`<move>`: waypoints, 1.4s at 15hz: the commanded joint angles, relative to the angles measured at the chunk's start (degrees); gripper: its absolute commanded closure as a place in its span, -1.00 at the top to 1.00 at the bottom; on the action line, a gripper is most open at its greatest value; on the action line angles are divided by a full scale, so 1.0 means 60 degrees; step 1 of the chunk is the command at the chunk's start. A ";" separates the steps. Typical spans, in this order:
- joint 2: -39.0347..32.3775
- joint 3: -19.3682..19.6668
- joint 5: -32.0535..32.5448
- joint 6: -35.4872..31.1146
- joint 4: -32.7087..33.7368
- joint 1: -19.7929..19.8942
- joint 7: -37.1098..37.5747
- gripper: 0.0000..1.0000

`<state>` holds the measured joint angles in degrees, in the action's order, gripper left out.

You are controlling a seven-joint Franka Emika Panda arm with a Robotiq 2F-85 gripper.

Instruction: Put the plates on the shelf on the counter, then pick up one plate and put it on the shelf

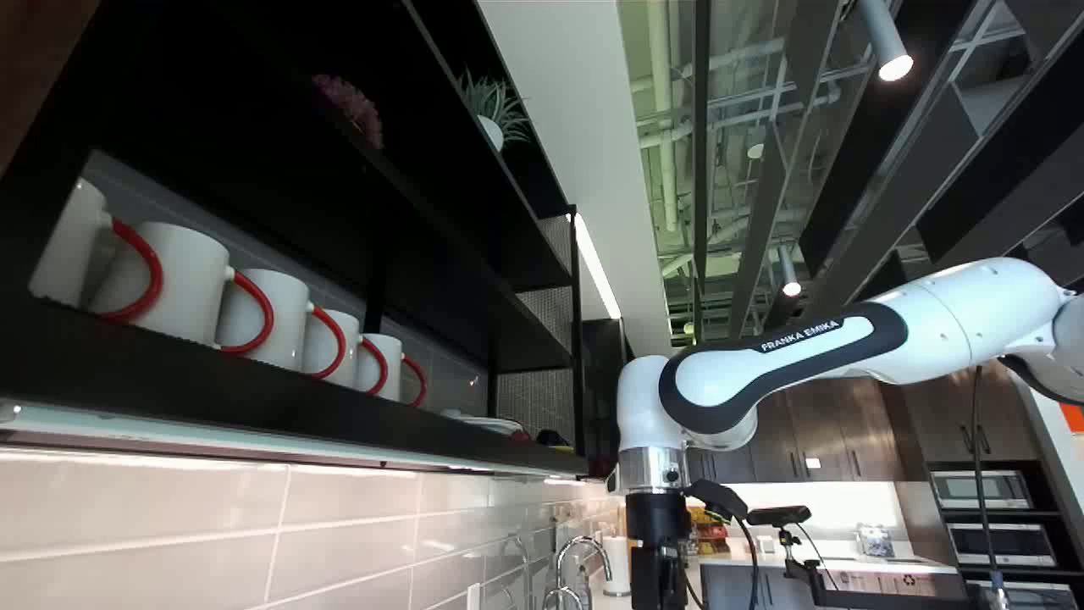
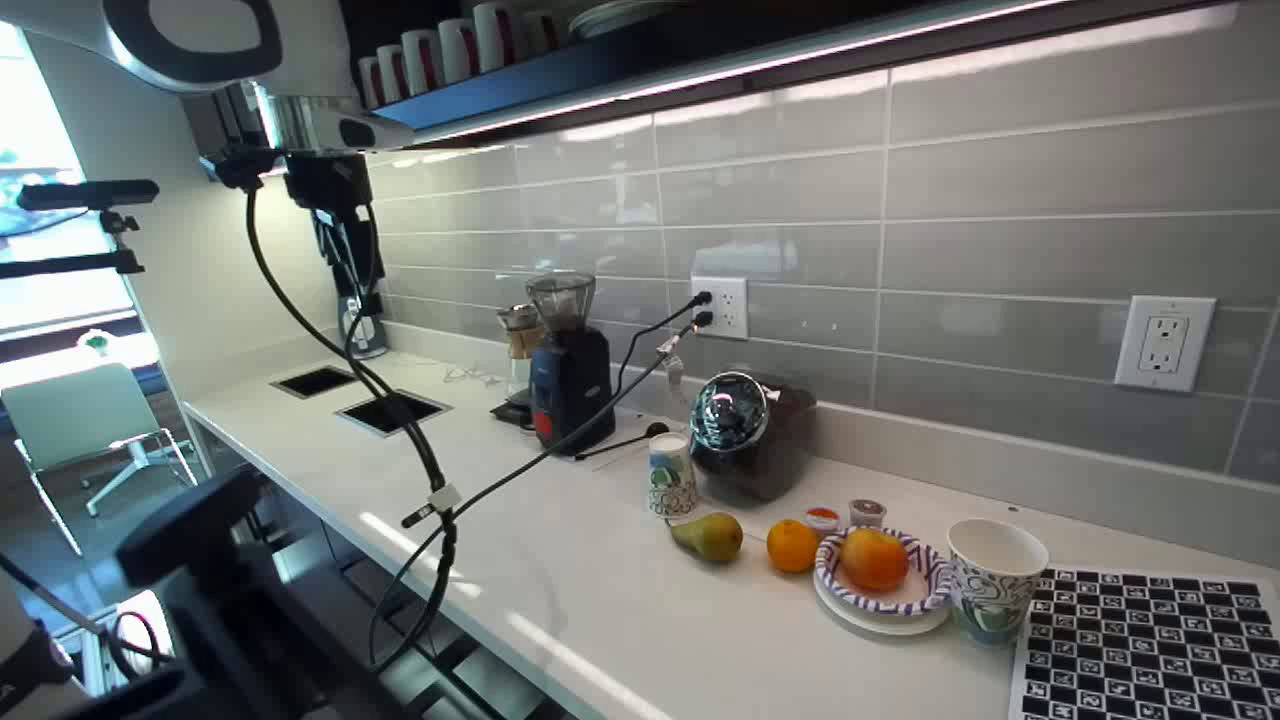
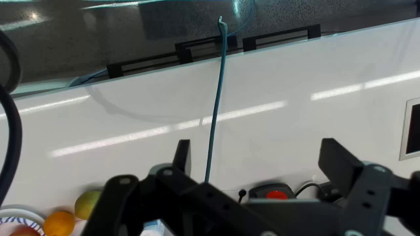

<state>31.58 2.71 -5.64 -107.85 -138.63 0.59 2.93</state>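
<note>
The black shelf runs along the wall in both exterior views, its lit lower board above the counter. Pale plates lie stacked on its lowest tier beyond the mugs; they also show edge-on in an exterior view. One white plate sits on the counter under a striped bowl holding a fruit; its rim shows in the wrist view. My gripper points down over the counter, fingers wide apart with nothing between them. It hangs below shelf level in both exterior views.
White mugs with red handles line the lowest tier. A coffee grinder, steel-fronted black appliance, paper cups, pear and orange stand along the wall. A cable crosses the counter. Rectangular cutouts lie farther along.
</note>
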 commanded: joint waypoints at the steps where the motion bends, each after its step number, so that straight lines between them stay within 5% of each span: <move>1: -0.0008 -0.0071 -0.0037 0.0030 0.0023 0.0088 -0.0038 1.00; 7: -0.0007 -0.0071 -0.0037 0.0029 0.0023 0.0088 -0.0038 1.00; 9: 0.0331 -0.0422 0.0714 0.0014 0.0380 0.0109 -0.0138 1.00; 17: -0.0339 -0.1347 0.3012 0.1475 0.4811 -0.0177 -0.1308 1.00; 18: 0.0266 -0.1224 0.2494 0.1205 0.3646 -0.0249 -0.0809 1.00; 21: 0.0003 -0.1261 0.2804 0.1280 0.4479 -0.0275 -0.1109 1.00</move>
<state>31.74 -5.48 10.70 -100.38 -111.96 -0.04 -4.15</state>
